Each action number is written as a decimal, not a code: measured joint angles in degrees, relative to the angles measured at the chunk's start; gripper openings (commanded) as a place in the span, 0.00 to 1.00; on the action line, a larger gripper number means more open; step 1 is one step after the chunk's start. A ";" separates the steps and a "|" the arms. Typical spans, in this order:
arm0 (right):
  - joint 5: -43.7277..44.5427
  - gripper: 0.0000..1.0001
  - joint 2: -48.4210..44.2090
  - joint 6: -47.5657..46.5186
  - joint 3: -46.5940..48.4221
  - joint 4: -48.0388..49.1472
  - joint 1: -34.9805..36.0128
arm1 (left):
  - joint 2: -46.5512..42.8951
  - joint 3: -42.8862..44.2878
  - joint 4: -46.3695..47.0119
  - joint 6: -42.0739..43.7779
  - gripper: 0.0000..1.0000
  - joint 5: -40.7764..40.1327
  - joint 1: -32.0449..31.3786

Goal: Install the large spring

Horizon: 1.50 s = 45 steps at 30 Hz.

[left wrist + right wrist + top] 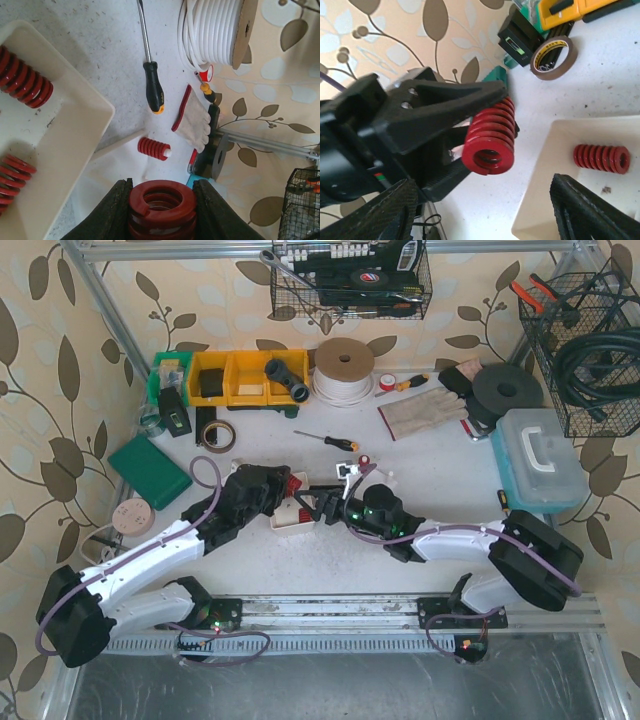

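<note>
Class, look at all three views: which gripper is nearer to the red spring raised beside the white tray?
Left. The left gripper has its jaws shut on the red spring. The right gripper is open, facing it, not touching.

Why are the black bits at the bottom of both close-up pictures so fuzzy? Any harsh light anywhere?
Left wrist view: the left gripper sits right against the lens, so its fingers blur, while the screwdriver is crisp. Right wrist view: same for the right gripper; the large spring is sharp. Top view: soft, even light, no hard shadows.
</note>
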 measured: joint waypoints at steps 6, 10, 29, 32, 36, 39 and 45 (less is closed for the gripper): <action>0.48 0.70 0.63 -1.40 0.98 -4.07 0.22 | -0.02 0.90 -1.01 -0.74 0.00 -0.07 -1.16; 1.77 0.68 0.55 -2.08 0.98 -5.31 0.24 | -0.02 1.42 -2.05 -0.92 0.00 -0.13 -2.12; 2.25 0.57 0.55 -5.49 2.82 -7.32 1.36 | 1.33 1.99 -3.34 -1.14 0.00 -0.50 -3.58; 2.36 0.54 0.55 -5.57 3.04 -7.67 1.36 | 1.73 2.14 -3.34 -1.14 0.00 -0.39 -3.65; 2.47 0.54 0.55 -6.16 3.54 -8.20 1.36 | 2.03 2.40 -3.32 -1.14 0.00 -0.39 -4.02; 2.54 0.52 0.55 -6.73 3.69 -8.33 1.36 | 2.08 2.43 -3.32 -1.14 0.00 -0.44 -4.28; 2.86 0.43 0.55 -7.67 3.69 -8.74 1.36 | 2.49 2.58 -3.32 -1.16 0.00 -0.44 -4.76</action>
